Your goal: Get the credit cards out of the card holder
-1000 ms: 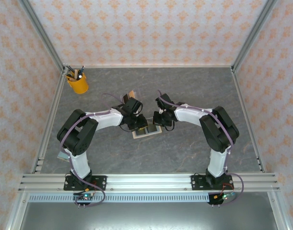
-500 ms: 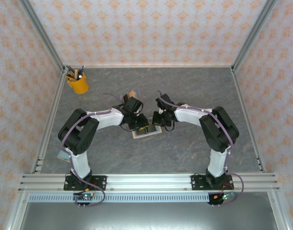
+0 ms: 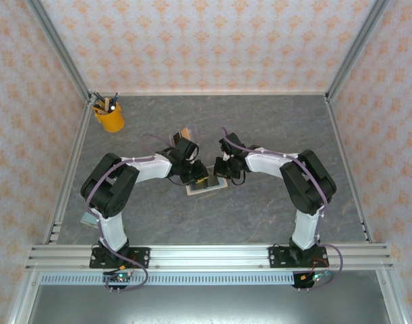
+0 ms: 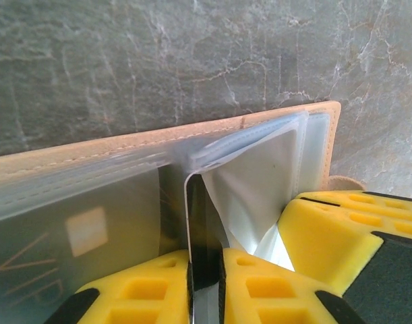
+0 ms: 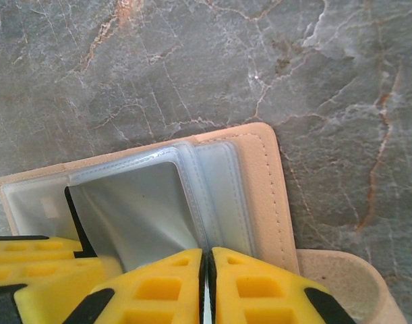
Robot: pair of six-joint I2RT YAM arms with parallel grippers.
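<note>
The tan card holder [image 3: 207, 184] lies open on the table between my two grippers. In the left wrist view its stitched edge [image 4: 259, 125] runs above clear sleeves, and my left gripper [image 4: 206, 260] is shut on a dark credit card [image 4: 204, 216] that stands edge-on, partly out of a sleeve. A second credit card [image 4: 77, 236] with a pale chip sits in the sleeve beside it. My right gripper [image 5: 206, 260] is shut on a clear sleeve page of the card holder [image 5: 266, 182], with the closing tab [image 5: 340, 277] to its right. From above, the left gripper [image 3: 194, 174] and right gripper [image 3: 222, 172] nearly touch.
A yellow pencil cup [image 3: 109, 117] stands at the back left. A small stand with cards [image 3: 184, 133] sits just behind the left wrist. Metal frame rails [image 3: 64, 196] border the grey marbled table [image 3: 273, 121], and patterned walls enclose it.
The left wrist has shifted slightly back and to the left with the card. The right arm has stayed still.
</note>
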